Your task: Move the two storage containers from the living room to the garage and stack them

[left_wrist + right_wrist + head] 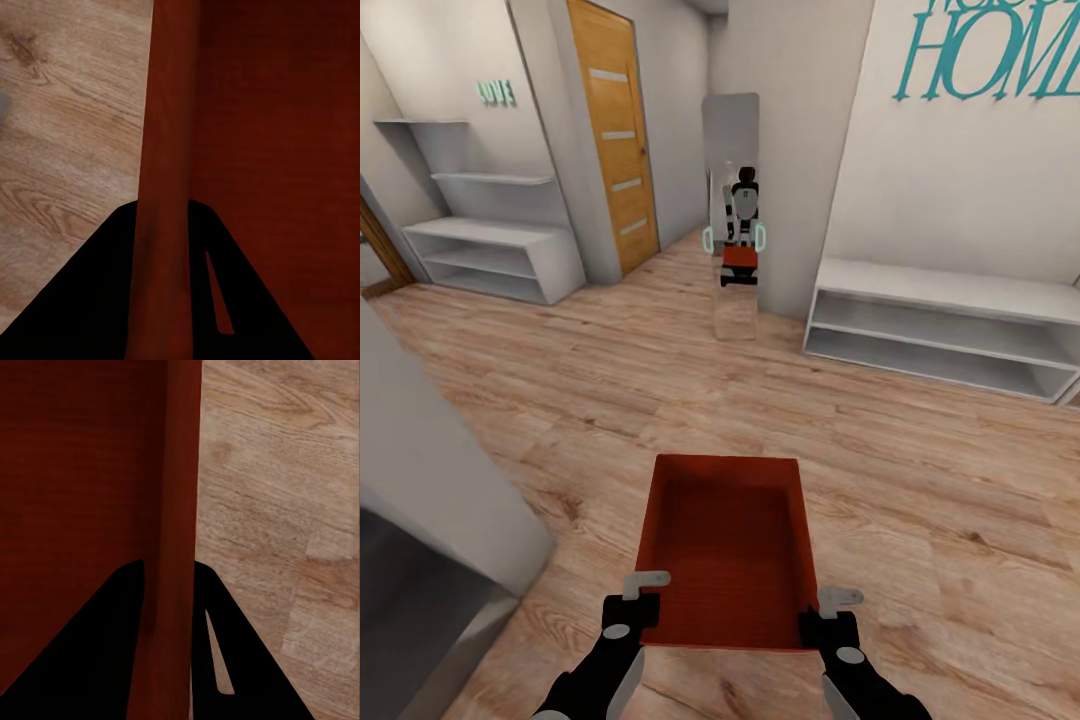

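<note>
Both fingers pinched the container (728, 550) walls — left gripper (643, 597), right gripper (823, 615); I feared thin walls slipping while rolling — one bump could tilt it.

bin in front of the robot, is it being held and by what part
Yes. The bin is held by both tools: the left tool grips its left wall near the near corner, the right tool its right wall likewise.

Bright, even, soft-shadowed, slightly blurry renders
</note>
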Controlling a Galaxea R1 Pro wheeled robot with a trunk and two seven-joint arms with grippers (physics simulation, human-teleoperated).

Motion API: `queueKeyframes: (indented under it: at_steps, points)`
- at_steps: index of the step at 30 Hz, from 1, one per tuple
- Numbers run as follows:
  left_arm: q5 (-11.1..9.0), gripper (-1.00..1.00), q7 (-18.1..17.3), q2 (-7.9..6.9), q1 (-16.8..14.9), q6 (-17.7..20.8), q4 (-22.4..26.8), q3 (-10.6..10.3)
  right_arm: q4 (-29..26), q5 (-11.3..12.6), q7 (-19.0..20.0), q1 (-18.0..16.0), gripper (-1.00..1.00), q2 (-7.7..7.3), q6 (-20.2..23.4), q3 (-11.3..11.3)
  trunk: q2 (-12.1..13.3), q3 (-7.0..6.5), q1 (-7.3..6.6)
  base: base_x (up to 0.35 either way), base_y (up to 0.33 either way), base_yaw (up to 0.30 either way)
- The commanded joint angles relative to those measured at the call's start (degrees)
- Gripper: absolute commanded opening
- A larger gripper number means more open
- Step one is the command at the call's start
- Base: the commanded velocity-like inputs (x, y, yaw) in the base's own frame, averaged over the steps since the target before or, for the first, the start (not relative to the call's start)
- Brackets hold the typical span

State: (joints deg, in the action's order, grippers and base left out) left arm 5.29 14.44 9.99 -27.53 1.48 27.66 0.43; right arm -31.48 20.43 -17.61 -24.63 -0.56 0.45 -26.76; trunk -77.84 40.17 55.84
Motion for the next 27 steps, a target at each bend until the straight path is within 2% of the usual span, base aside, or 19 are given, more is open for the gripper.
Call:
queueKeyframes:
  at_steps: [1,27]
  points:
    - [0.6,-1.0,-1.5,0.01,0.0,0.2,-2.8,-1.1,-0.3,-0.2,-0.1,-0.2,-1.0,-1.98,0.1,-0.4,0.0,0.04,0.03,0.336,0.0,0.0]
    - [0.6,-1.0,-1.5,0.01,0.0,0.2,-2.8,-1.1,-0.3,-0.2,0.0,-0.2,-1.0,-1.95,0.1,-0.4,0.0,0.04,0.03,0.336,0.0,0.0]
